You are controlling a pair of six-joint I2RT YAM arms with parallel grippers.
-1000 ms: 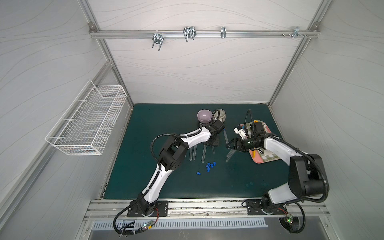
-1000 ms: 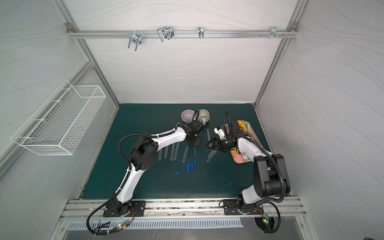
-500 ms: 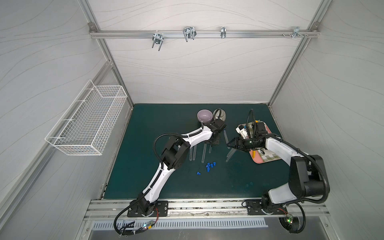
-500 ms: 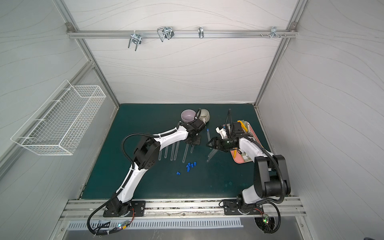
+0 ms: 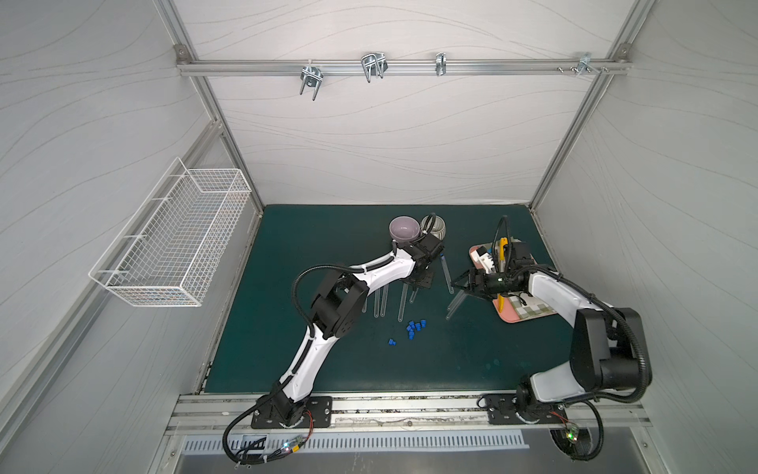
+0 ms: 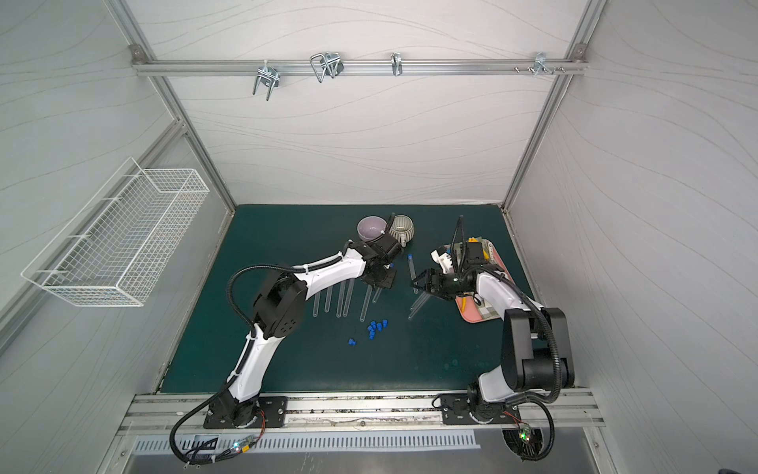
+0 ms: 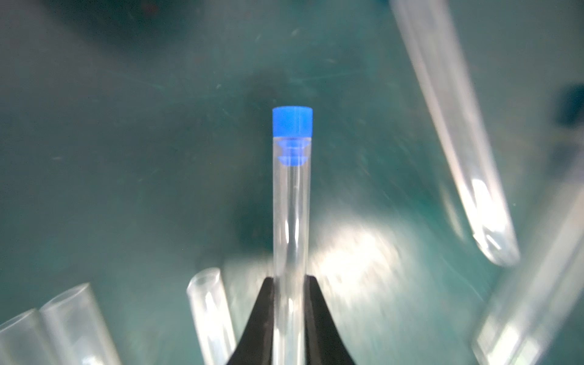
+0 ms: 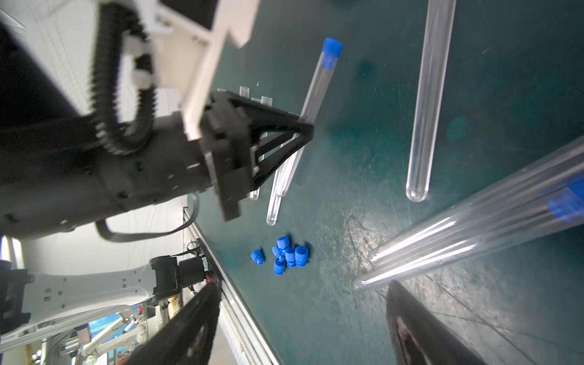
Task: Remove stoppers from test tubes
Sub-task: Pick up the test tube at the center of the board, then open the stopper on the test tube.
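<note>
- left gripper (image 7: 290, 284) is pinching a long clear transparent test tube (image 7: 290, 205) (bright blue stepped plastic stopper (image 7: 292, 123) plugged in its end)
- right gripper (image 8: 301, 286) is spread wide, holding nothing
- loose blue stoppers (image 5: 414, 327) are piled on the dark green mat (image 5: 328, 246) between the arms

Left hand (image 8: 307, 128) clamped; right hand (image 5: 457, 286) seemingly spread.
</note>
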